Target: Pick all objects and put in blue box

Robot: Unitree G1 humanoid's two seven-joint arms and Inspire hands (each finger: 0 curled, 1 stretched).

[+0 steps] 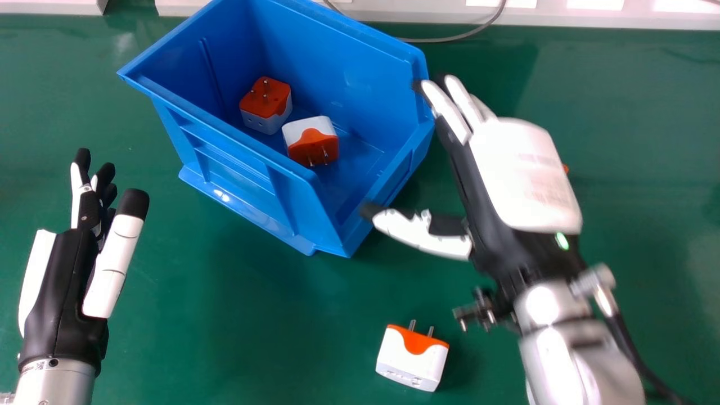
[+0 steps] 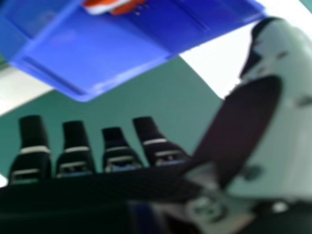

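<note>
The right hand [image 1: 523, 174] was spread wide, holding nothing. The loose adapter [image 1: 412, 363] looked light, rigid, slightly slippery (prongs [image 1: 412, 325] aside), best pinched from side to side.

Blue box [image 1: 360, 73]: open from above, walls around.
Surface [image 1: 253, 337]: free room between left robot hand [image 1: 61, 292] and loose plug adapter [image 1: 413, 359].
Box's right: right robot hand [image 1: 523, 174] blocks passage beside it.
</note>
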